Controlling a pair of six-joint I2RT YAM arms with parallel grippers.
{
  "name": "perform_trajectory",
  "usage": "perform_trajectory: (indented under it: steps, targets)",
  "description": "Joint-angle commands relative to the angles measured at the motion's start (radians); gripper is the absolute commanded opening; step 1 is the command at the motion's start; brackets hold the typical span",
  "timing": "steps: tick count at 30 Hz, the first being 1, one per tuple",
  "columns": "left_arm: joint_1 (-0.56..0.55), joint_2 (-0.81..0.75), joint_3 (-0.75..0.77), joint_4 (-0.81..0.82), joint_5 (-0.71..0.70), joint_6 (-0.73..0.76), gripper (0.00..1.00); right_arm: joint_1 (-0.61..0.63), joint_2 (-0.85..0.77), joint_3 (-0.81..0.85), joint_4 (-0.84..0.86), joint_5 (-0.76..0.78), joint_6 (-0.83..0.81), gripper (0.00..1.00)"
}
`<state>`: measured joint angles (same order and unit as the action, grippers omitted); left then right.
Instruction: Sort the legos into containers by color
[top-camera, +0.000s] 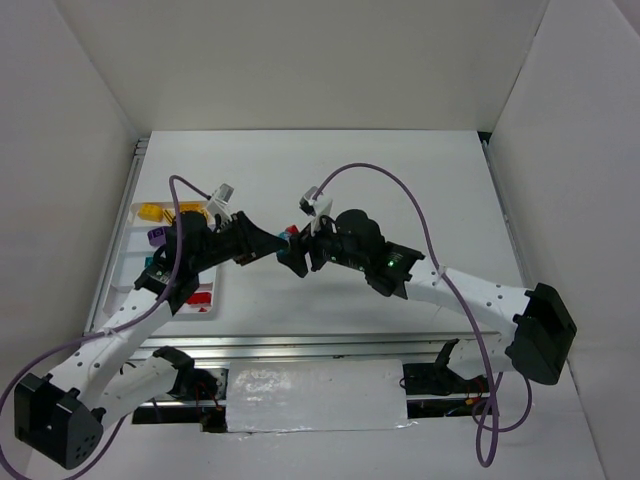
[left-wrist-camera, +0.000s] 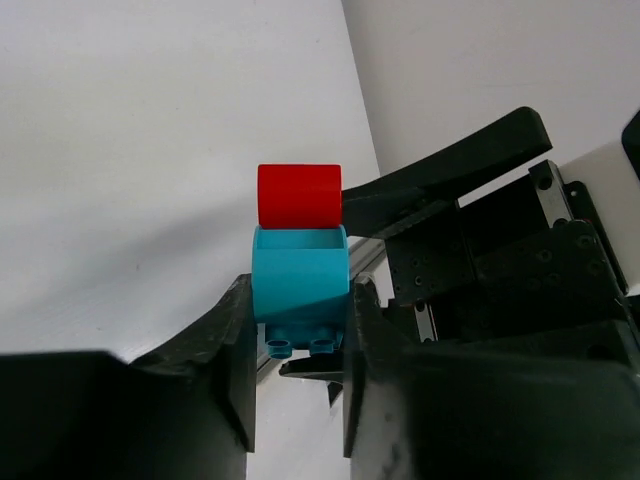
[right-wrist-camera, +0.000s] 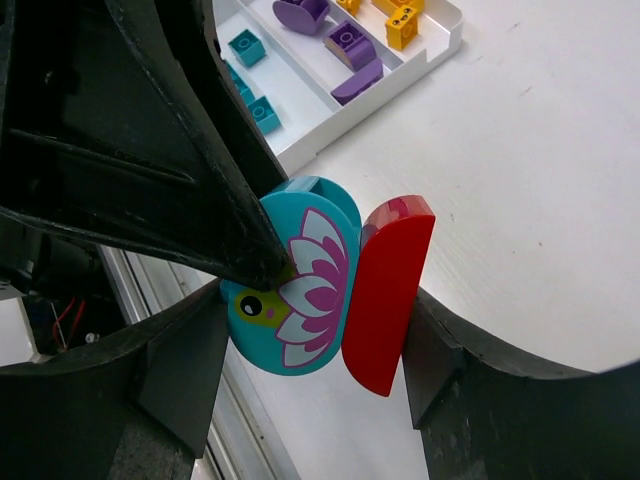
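Teal brick (top-camera: 297, 263) and red brick (top-camera: 292, 232) hang stuck together mid-table; the tray (top-camera: 128, 262) lies at 9 o'clock.

Left wrist: the left gripper (left-wrist-camera: 300, 305) squeezes the teal brick, with red at 12 o'clock.

Right wrist: the right gripper (right-wrist-camera: 312, 335) sits around both. It pinches them.

They look light, hard and slippery, so hold the flat sides.

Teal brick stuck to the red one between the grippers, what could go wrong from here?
The teal brick, clamped in the left gripper, is joined to the red brick; if they snap apart, the red one could fly off. The white tray sits close, so a jerk might knock it.
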<state>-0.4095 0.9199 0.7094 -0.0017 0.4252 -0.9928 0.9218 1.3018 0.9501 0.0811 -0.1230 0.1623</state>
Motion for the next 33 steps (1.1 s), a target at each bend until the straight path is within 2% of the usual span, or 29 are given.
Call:
perform_trajectory:
  steps: [1,2,4,7,8,10,12,15,16,19,20,22,27,30,33]
  targets:
    - [-0.003,0.019,0.005,0.075,0.084,0.009,0.18,0.012,-0.012,0.062,0.072,0.057,0.032,0.01]
    - [-0.003,0.023,0.009,0.083,0.098,0.011,0.15,0.011,-0.003,0.071,0.069,0.066,0.043,0.01]
    - [-0.002,0.034,0.016,0.113,0.144,0.028,0.00,0.012,0.010,0.085,0.065,0.079,0.055,0.04]
    - [0.000,0.030,0.044,0.088,0.149,0.083,0.00,0.011,-0.013,0.066,0.062,0.054,0.071,0.59]
    - [0.000,0.020,0.056,0.044,0.129,0.130,0.00,0.011,-0.031,0.049,0.075,0.039,0.086,0.99]
    - [0.000,-0.019,0.091,-0.019,0.094,0.181,0.00,0.003,-0.105,0.006,0.072,-0.074,0.086,1.00]
    - [0.000,-0.053,0.142,-0.151,0.031,0.278,0.00,-0.018,-0.169,-0.019,0.028,-0.171,0.095,1.00]
    - [-0.003,-0.127,0.165,-0.259,0.015,0.394,0.00,-0.026,-0.324,-0.073,-0.017,-0.297,0.141,1.00]
    - [-0.003,-0.169,0.153,-0.264,0.024,0.425,0.00,-0.026,-0.402,-0.097,-0.035,-0.303,0.161,1.00]
    - [-0.005,-0.265,0.078,-0.250,0.096,0.519,0.00,-0.026,-0.534,-0.163,-0.050,-0.177,0.279,1.00]
    - [-0.003,-0.291,0.052,-0.232,0.101,0.482,0.00,-0.026,-0.559,-0.186,-0.028,-0.144,0.336,1.00]
    - [-0.005,-0.351,0.032,-0.192,0.209,0.480,0.00,-0.028,-0.602,-0.235,0.035,-0.145,0.388,1.00]
    - [-0.006,-0.470,-0.005,-0.078,0.482,0.444,0.00,-0.028,-0.541,-0.212,0.101,-0.315,0.443,0.99]
    - [-0.005,-0.484,0.019,-0.086,0.504,0.441,0.00,-0.024,-0.498,-0.205,0.169,-0.401,0.467,0.99]
    - [-0.006,-0.466,0.038,-0.078,0.518,0.421,0.00,-0.015,-0.469,-0.191,0.192,-0.425,0.453,0.99]
